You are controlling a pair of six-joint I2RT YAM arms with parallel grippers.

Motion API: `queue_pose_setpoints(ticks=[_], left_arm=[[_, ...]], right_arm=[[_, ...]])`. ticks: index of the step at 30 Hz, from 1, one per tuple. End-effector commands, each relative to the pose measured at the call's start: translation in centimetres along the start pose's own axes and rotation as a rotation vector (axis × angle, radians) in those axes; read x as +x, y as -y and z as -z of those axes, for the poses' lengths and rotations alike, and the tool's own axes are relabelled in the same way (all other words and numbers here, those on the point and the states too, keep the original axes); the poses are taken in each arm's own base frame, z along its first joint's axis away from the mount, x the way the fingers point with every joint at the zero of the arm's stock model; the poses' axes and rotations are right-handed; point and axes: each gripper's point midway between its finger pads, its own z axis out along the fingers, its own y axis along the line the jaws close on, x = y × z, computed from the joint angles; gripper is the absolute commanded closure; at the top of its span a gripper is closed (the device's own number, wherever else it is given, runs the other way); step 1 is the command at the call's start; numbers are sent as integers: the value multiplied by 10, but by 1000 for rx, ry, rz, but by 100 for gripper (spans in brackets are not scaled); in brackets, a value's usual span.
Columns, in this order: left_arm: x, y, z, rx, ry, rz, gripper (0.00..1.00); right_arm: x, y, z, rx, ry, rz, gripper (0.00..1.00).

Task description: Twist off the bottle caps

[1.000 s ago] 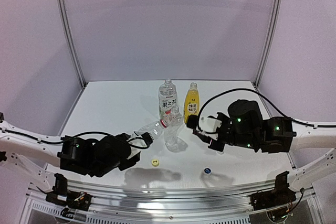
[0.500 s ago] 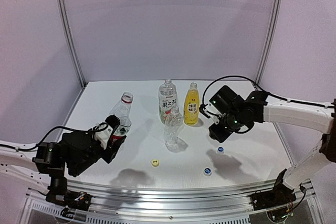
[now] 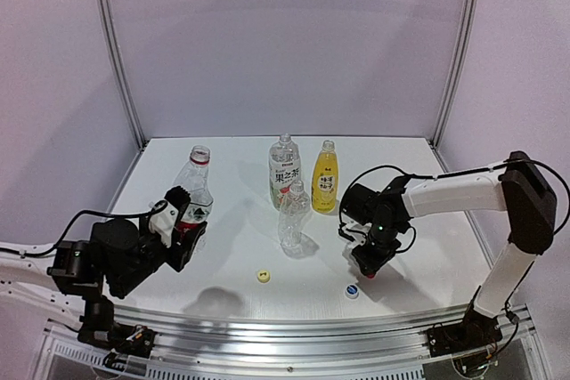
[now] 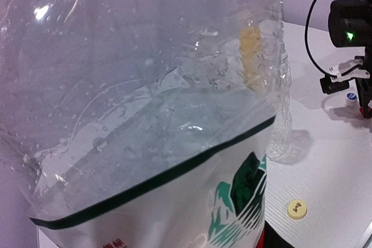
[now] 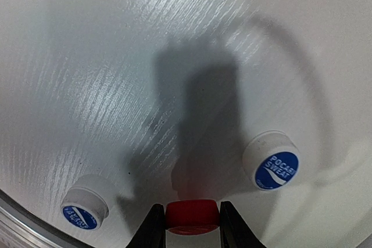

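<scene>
Setting down the red cap, right of the clear plain bottle.
Pinched cap in closed right gripper, low over the table, nearer than that bottle; judged best released low and level, apart from the two blue-and-white caps alongside. Clamped uncapped red-label bottle in left gripper, left of the clear plain bottle. Counted four bottles, four caps: one red, one yellow cap, two blue-and-white.

Glossy clear crinkled plastic bottle, faintly ribbed white table, smooth plastic red cap
</scene>
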Motion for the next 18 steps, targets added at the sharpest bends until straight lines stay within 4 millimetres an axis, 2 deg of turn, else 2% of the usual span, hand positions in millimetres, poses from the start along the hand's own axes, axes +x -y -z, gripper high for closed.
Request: queue_pose_setpoints(ticks=[1,4,6,7,8,9,13,18], left_arm=[[1,-4,2,-17,6,14,100],[1,-4,2,-17,7,14,100],[1,-3,2,-14,7,13,100],[1,-3,1,-13,6,12,100],[1,-3,1,-13,5,10,100],[1,-2,1,-11,5,9,100],[2,3,-1,5,2,5,100],[2,18,-4,72,6,-1,100]], right_arm=[[6,-2,-10,-19,-45,-13,85],[9,-1,-12,-11,-53,-15,75],[9,1,-10,-4,-44,-19,58],[8,0,-8,-11,-36,-20,43],[8,-2,-6,-21,-30,-20,19],[7,-2,-3,-25,-18,-23,3],[7,-8,22,-79,47,-31,1],[-5,-15,90,-137,278,-26,1]])
